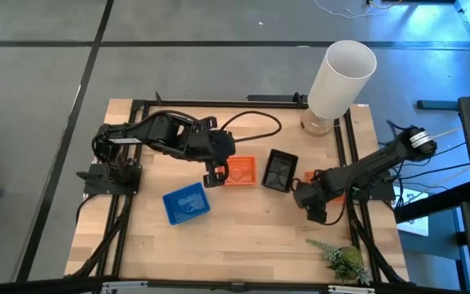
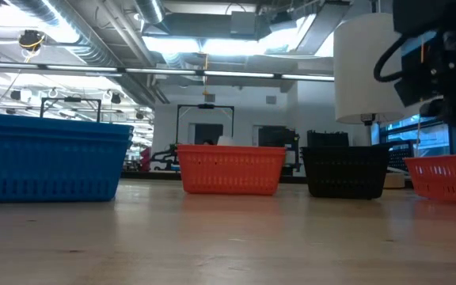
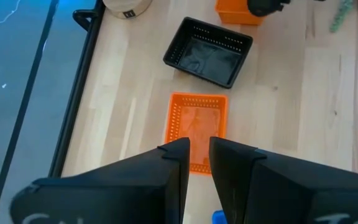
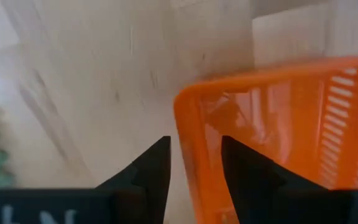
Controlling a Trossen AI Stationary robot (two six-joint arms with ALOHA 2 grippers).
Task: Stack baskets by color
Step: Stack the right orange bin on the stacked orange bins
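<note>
From above, I'm seeing the left gripper (image 1: 214, 175) hovering between the blue basket (image 1: 186, 202) and the middle orange basket (image 1: 240, 171); the black basket (image 1: 281, 171) sits beside that. The left wrist view shows its fingers slightly parted, holding nothing. The right gripper (image 4: 194, 163) is straddling the second orange basket's (image 4: 278, 137) rim, jaws open.

second orange perforated plastic basket (image 1: 307, 176): mostly hidden under the right arm in the high view
blue mesh-walled plastic basket (image 2: 46, 158): cut off by the low view's left edge
</note>
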